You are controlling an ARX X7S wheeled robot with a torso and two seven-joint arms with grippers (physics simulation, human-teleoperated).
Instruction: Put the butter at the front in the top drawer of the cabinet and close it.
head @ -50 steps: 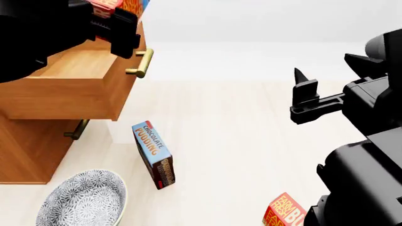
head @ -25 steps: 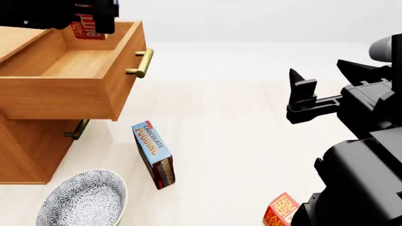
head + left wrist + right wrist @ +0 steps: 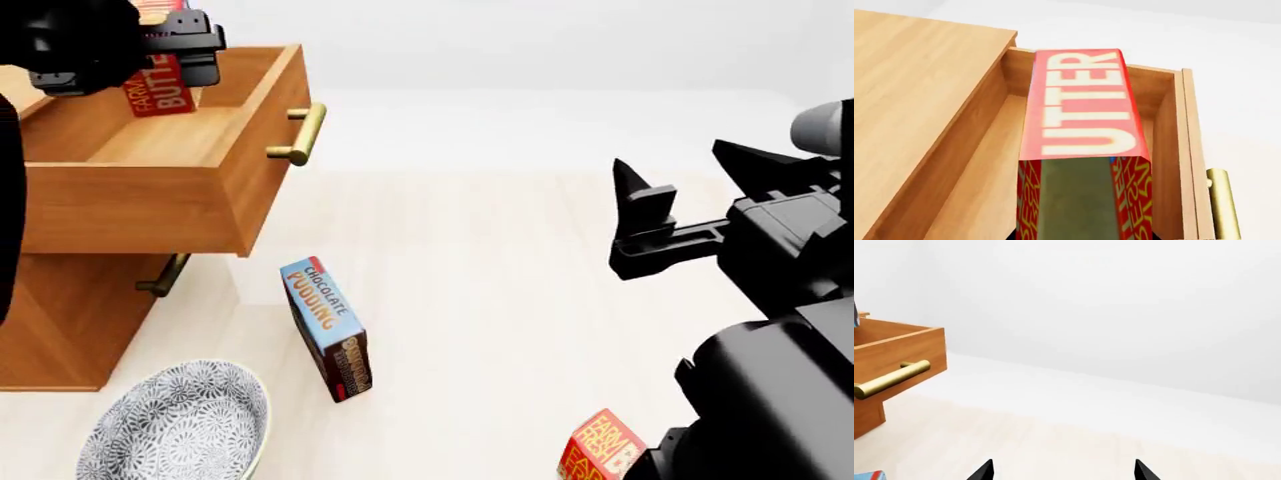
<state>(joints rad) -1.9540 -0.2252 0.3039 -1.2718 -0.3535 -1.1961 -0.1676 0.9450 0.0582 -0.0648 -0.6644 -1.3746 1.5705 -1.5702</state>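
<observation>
The left pincer (image 3: 167, 45) holds the butter (image 3: 158, 88) upright over the open top drawer (image 3: 160, 190) of the cabinet (image 3: 60, 320), near the drawer's back; in the left wrist view the box (image 3: 1084, 145) hangs above the drawer's bare floor, and contact with that floor cannot be confirmed; the pincer's own fingertips just show at the bottom edge of that view. The right pincer (image 3: 641, 215) is empty with its jaws apart, held well clear over the floor; its two tips show apart in the right wrist view. A second butter box (image 3: 603, 450) lies at the near edge of the head view, partly hidden by the right arm; a pudding box (image 3: 324, 325) and a patterned bowl (image 3: 180, 420) stand on the floor below the drawer.

Judgement: placement is nearly made, release and closing remain.

Risks:
- the box is on end; released from any height it may topple, or lean on the drawer's wall and stand proud of the rim, fouling the cabinet's top when pushed shut;
- the pincer sits close to the cabinet's top edge; a careless withdrawal could clip it or drag the box out;
- a push on the brass handle (image 3: 304, 133) off centre could skew the drawer; a hard push could slide the box;
- the pudding box stands just below the drawer front and could be knocked by a descending arm.
</observation>
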